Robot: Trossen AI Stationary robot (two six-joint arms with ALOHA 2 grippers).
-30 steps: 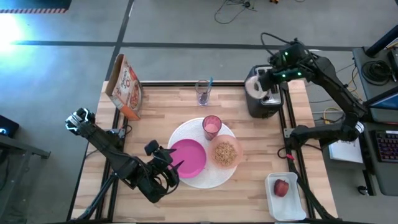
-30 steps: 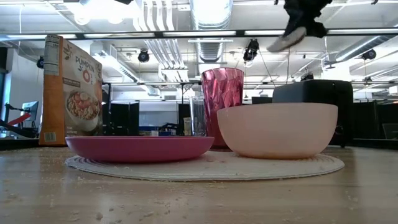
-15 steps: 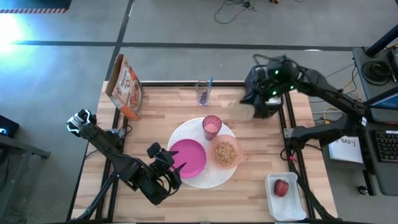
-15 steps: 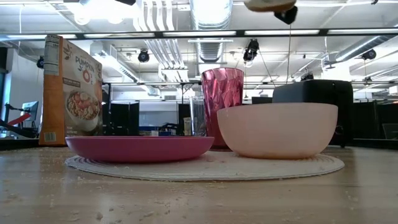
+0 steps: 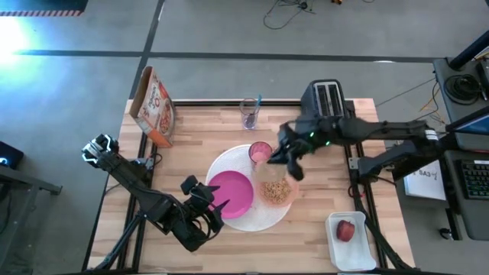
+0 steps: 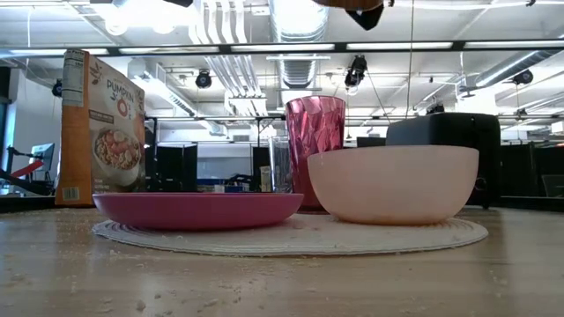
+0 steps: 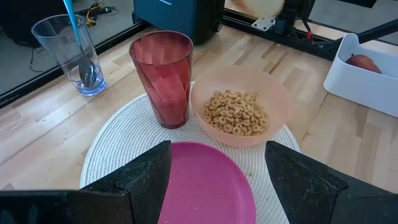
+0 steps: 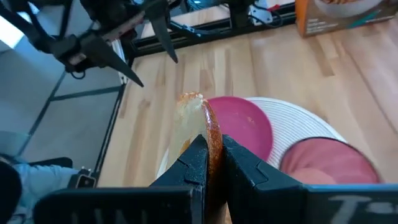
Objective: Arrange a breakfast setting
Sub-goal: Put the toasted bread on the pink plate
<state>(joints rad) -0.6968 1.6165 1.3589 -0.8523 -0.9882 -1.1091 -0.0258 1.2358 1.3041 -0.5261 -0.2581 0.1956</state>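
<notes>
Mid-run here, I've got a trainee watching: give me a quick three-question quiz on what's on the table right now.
1. True or false: the peach bowl is empty.
2. What is the right tool carrying above the setting?
A. the spoon
B. a bagel half
C. the cereal box
3. Fill in: the teal-handled spoon stands in the clear ____.

Key
1. False: it holds brown cereal.
2. B: the tool is shut on the bagel half, over the tumbler and bowl in the high view. The left tool is open near the magenta plate.
3. glass
</notes>
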